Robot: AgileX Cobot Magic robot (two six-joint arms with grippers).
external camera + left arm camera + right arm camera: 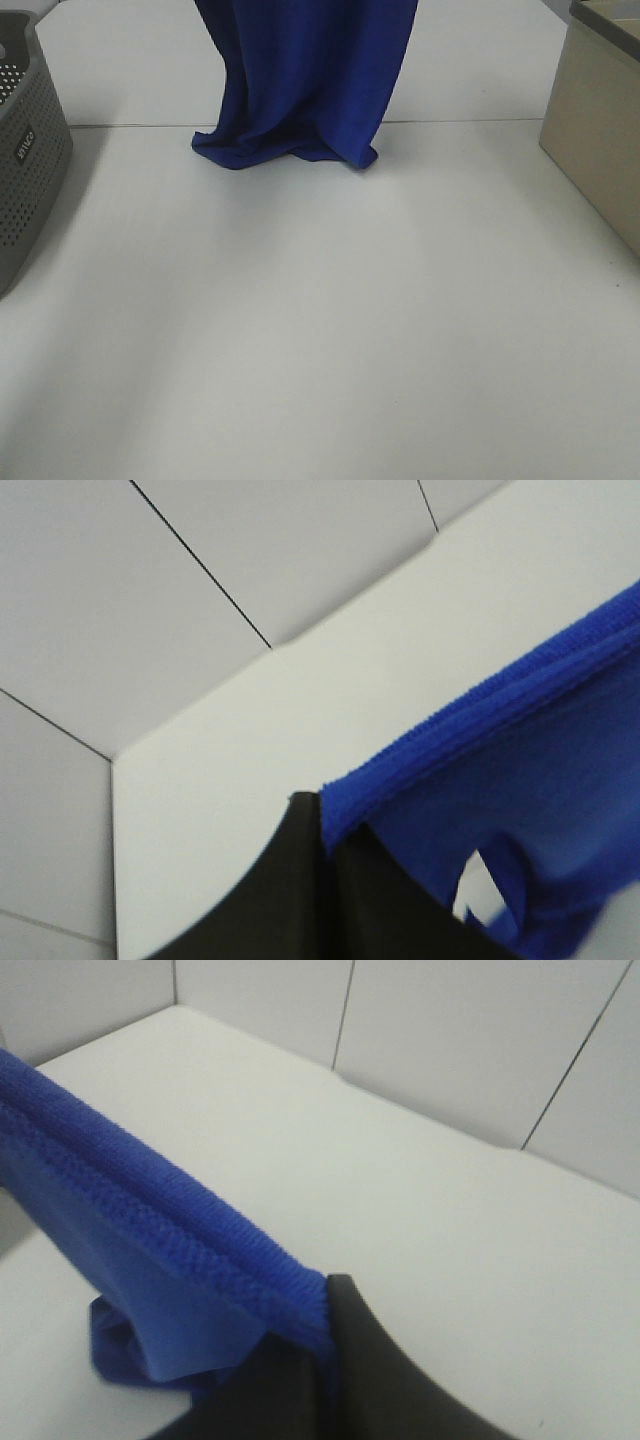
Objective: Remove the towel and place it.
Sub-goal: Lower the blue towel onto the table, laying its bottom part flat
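The towel hangs as a curtain of blue folds over the far middle of the table. Its upper part is out of the high camera's view and its lower edge lies bunched on the surface. Each wrist view shows the hem pinched: the left gripper is closed on the stitched edge, and the right gripper is clamped on a thick ribbed edge, so the cloth appears to be held up between the two arms. The step in hand looks like the carry, with the towel lifted but not yet set down in its place. A grey perforated basket stands at the left edge of the table and a beige box at the right. Which of them, if either, is the destination cannot be told. The next move probably calls for both arms to travel together at a steady spacing, high enough that the trailing edge does not drag, before lowering and letting go.
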